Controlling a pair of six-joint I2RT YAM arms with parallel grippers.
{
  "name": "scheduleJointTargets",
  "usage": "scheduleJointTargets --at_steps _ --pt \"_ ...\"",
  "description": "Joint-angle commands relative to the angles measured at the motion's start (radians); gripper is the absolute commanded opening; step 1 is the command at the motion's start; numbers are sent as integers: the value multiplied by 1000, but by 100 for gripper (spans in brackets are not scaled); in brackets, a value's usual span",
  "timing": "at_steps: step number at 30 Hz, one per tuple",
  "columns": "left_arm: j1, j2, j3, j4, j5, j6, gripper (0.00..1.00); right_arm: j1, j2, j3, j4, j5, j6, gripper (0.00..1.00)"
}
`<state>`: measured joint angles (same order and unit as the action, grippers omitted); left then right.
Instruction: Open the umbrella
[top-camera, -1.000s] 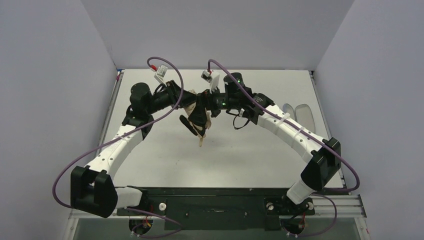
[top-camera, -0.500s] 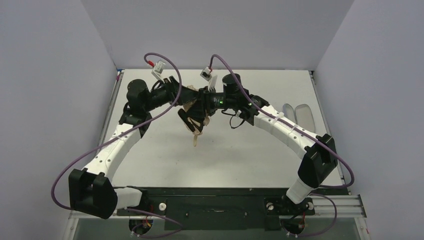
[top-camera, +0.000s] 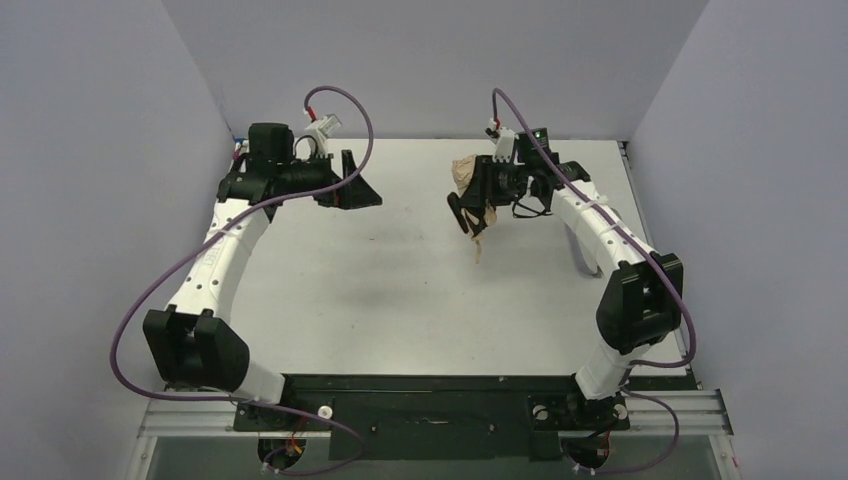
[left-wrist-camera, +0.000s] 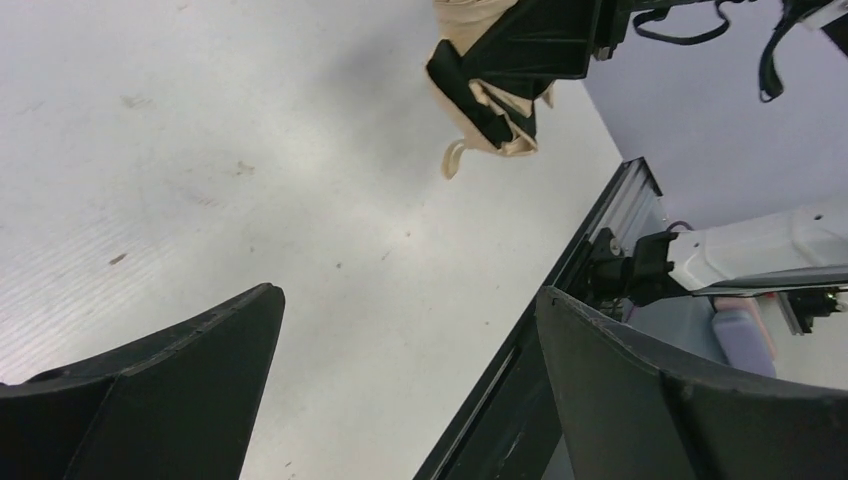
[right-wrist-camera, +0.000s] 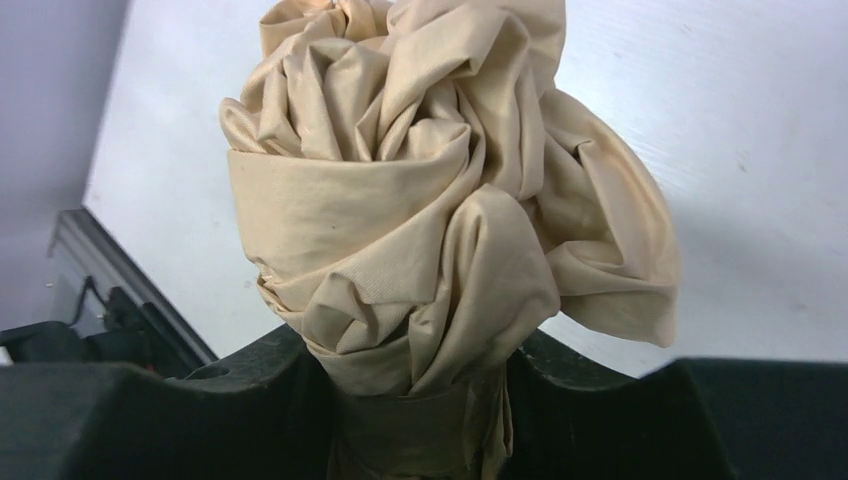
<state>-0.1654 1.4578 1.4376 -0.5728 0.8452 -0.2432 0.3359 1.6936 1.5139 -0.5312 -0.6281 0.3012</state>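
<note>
Umbrella (top-camera: 466, 178): folded, peach-beige canopy bunched in crumpled folds, black part along its lower side, beige loop dangling toward 6 o'clock | place: held above the table (top-camera: 400, 290) at about 1 o'clock | right gripper (right-wrist-camera: 420, 395): clenched on the bundle | left gripper (top-camera: 357, 193): spread wide, at 11 o'clock, well apart.

Umbrella (top-camera: 466, 176) back right — seemingly above the table (top-camera: 400, 300)

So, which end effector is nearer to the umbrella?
Right. The right end effector grips the umbrella; the left end effector is open, well off to its left.
</note>
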Motion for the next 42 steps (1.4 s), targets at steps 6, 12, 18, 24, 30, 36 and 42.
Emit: scheduleJointTargets --at_steps 6,12,18,24,30,36,42 --pt "196 -224 -80 71 -65 4 97 3 38 152 -21 24 73 0" --pt "156 -498 -413 396 -99 -153 97 48 -37 135 272 -25 353 0" --pt "-46 -547 -545 544 -156 -239 97 145 -114 66 490 25 485 0" --pt "-169 -484 -563 665 -130 -232 97 205 -117 92 577 12 526 0" --pt "-271 -451 -571 701 -243 -117 94 216 -97 139 624 -41 570 0" --pt "-254 -462 -599 713 -307 -43 80 240 -115 109 644 -95 592 0" --pt "-206 -513 -655 701 -253 65 77 245 -144 71 657 -128 602 0"
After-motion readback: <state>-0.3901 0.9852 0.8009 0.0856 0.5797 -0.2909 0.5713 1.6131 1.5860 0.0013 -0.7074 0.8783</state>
